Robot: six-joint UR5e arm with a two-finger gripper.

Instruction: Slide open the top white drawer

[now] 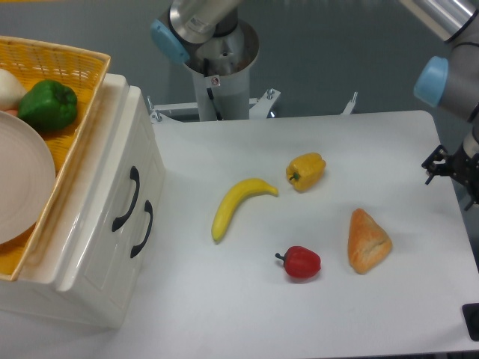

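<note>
Sitting shut at the surface's left edge, top drawer [112,179]; hovering off the right edge, hand [454,170], grip open; risking catching the lower handle [142,229] just beside the upper handle [126,199], or jolting the basket [60,82] on top.

Arm reaches along right edge; gripper [455,170] mostly cropped, open.

Cabinet [97,224] left – basket [71,60] on top (plate [22,179] inside); banana [236,206] right.
</note>
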